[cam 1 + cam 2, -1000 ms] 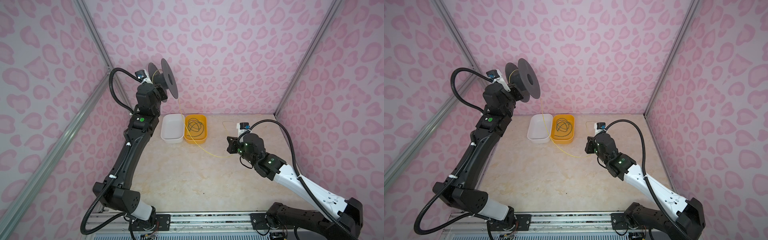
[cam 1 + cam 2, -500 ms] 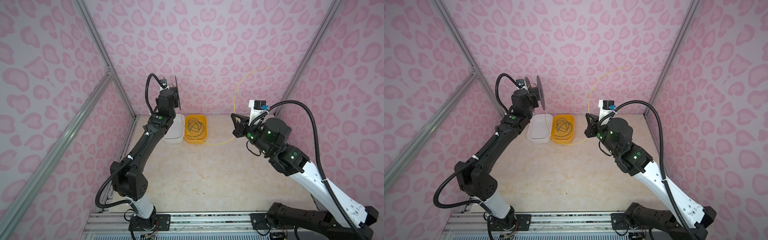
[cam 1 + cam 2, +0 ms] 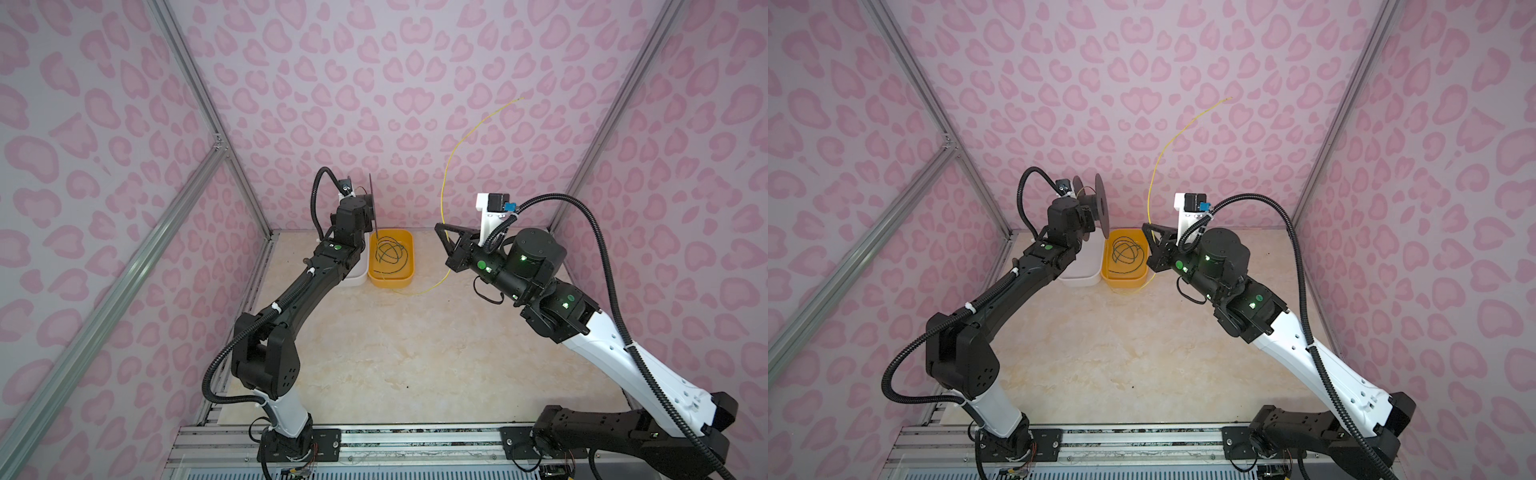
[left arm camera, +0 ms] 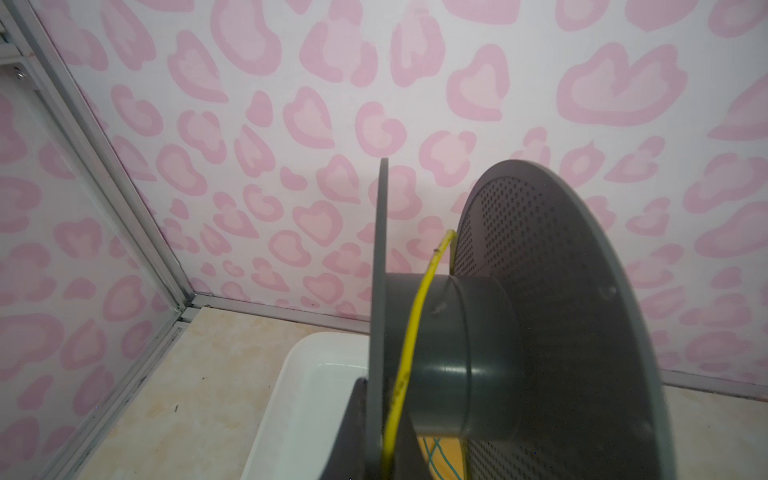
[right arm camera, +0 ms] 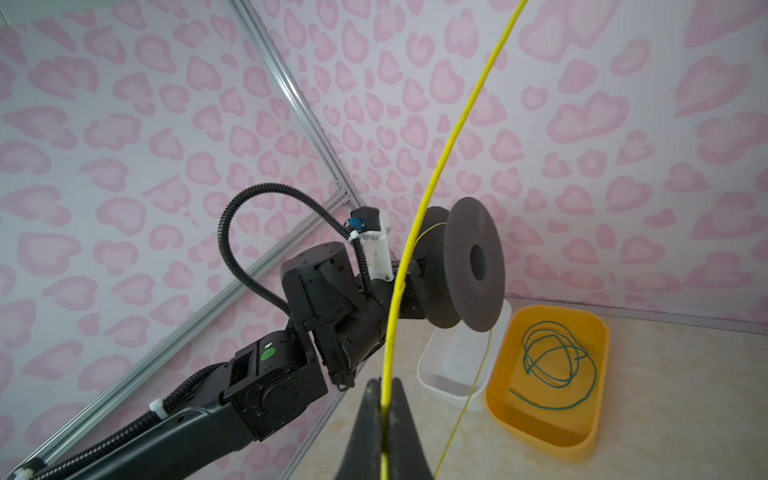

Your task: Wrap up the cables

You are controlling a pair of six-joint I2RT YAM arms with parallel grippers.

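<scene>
Cables, both in sight! The yellow cable [image 3: 444, 183] is up in the air, and my right gripper [image 5: 384, 419] has it pinched, jaws clamped tight with the wire running straight between them. Above that grip it sweeps up in a long arc toward the back wall, free end hanging loose high up in both top views [image 3: 1151, 187]. Below the grip it drops to the table [image 3: 415, 353] and trails along it just in front of the orange bin [image 3: 390, 283]. In the right wrist view a thin stretch of it leads on up to the lower edge of the spool [image 5: 473, 266].

Over to my left gripper [image 4: 376, 428]: closed on the spool, clamped on the lower edge of one flange. I'm holding it in the air above the white bin [image 3: 1079, 279], flanges upright, axle roughly level. In the left wrist view the yellow cable crosses the grey hub between the two flanges, bending over beside the perforated flange and running down behind the hub.

And the green cable [image 5: 552, 353]? Lying in loose, tangled loops inside the orange bin, well apart from both grippers. The two bins sit side by side, touching, at the back of the table, white one on the left in both top views.
</scene>
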